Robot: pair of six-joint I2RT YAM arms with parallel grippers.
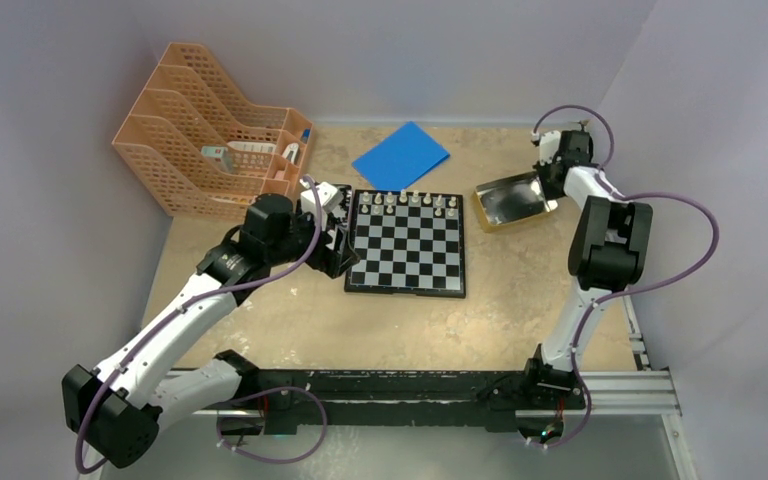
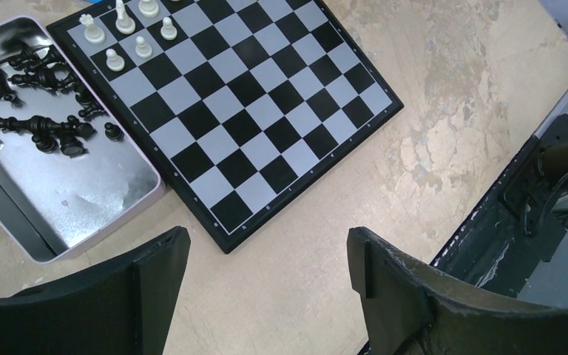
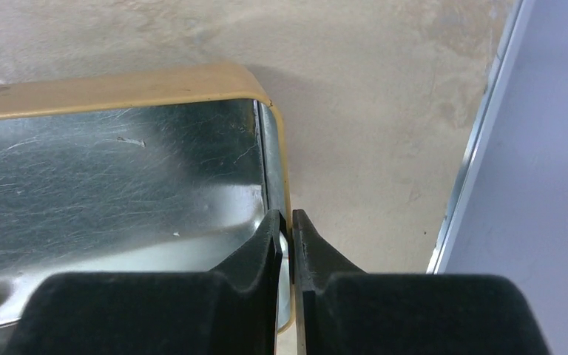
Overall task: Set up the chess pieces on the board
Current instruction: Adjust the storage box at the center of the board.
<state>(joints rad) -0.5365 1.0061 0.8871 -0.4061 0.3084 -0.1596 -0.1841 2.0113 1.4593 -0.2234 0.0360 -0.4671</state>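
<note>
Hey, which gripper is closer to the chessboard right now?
Left. The left gripper hangs open at the board's left edge; the right gripper is off to the board's right, shut on the rim of the gold tin.

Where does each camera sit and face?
Top external: above, behind the bases, looking down on the black-and-white chessboard; left arm, right arm show.
Left wrist: over the board's corner and a silver metal tin of black chess pieces; open left end effector shows.
Right wrist: at the yellow-rimmed metal tin, right end effector pinching its rim.
Shared: chessboard, top and left.
</note>
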